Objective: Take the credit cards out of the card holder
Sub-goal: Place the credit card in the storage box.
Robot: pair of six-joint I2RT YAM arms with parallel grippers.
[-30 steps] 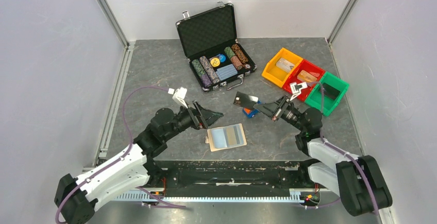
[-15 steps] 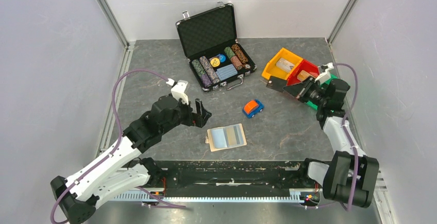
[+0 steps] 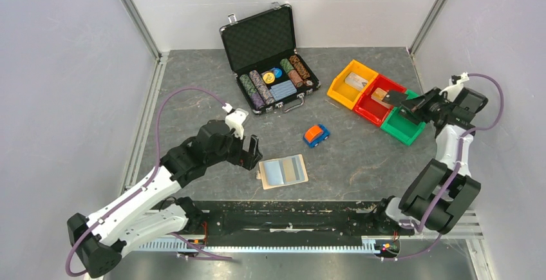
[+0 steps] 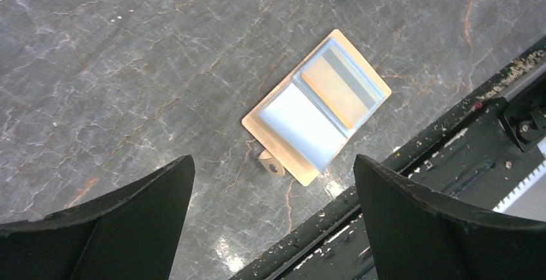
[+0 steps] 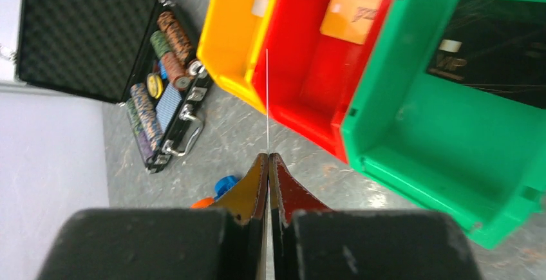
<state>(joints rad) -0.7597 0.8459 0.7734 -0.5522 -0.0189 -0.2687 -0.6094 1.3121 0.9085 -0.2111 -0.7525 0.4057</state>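
The tan card holder [image 3: 283, 171] lies open flat near the table's front edge, its snap tab [image 4: 271, 162] pointing left. Its left inner face [image 4: 301, 124] is pale blue. A credit card [image 4: 339, 84] with grey and orange bands sits in its right half. My left gripper [image 3: 252, 149] hangs open just left of the holder, and in the left wrist view the holder's tab and a corner show between its fingers. My right gripper [image 3: 420, 107] is shut on a thin dark credit card [image 3: 398, 100], which is edge-on in the wrist view [image 5: 267, 100] and held over the red and green bins.
Yellow [image 3: 341, 90], red [image 3: 364, 109] and green [image 3: 396, 130] bins stand in a row at the right, each with a card piece inside. An open black chip case [image 3: 267, 58] is at the back. A small orange-and-blue toy car [image 3: 315, 135] sits mid-table.
My right arm swung from mid-table to the right, carrying the card over the bins. My left gripper came forward and down beside the holder and stayed open.
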